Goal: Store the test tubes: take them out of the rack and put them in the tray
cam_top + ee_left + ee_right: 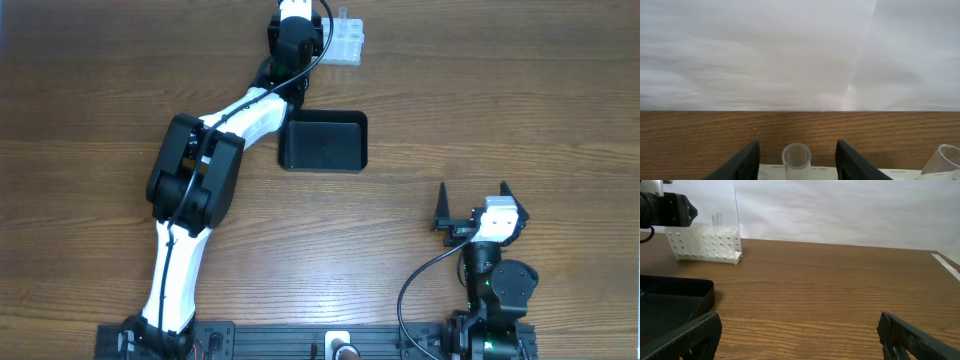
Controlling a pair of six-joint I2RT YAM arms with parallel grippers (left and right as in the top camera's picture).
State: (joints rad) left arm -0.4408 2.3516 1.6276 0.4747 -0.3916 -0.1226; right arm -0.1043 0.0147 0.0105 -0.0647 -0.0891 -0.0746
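Note:
The white test tube rack (345, 42) stands at the far edge of the table, beside my left gripper (300, 25). In the left wrist view my left gripper (797, 146) is open, its fingers on either side of a clear test tube (796, 157) standing in the rack (820, 173), with a gap on each side. A second tube (943, 160) stands off to one side. The black tray (323, 141) sits just in front of the rack and looks empty. My right gripper (472, 208) is open with nothing in it, high over the table at the near right.
From the right wrist view, the rack (705, 242) holds a tube (717, 221), with the left arm's wrist (665, 207) beside it and the tray's corner (680, 297) nearer. Bare wooden table (840, 290) stretches between. A white wall stands behind the table.

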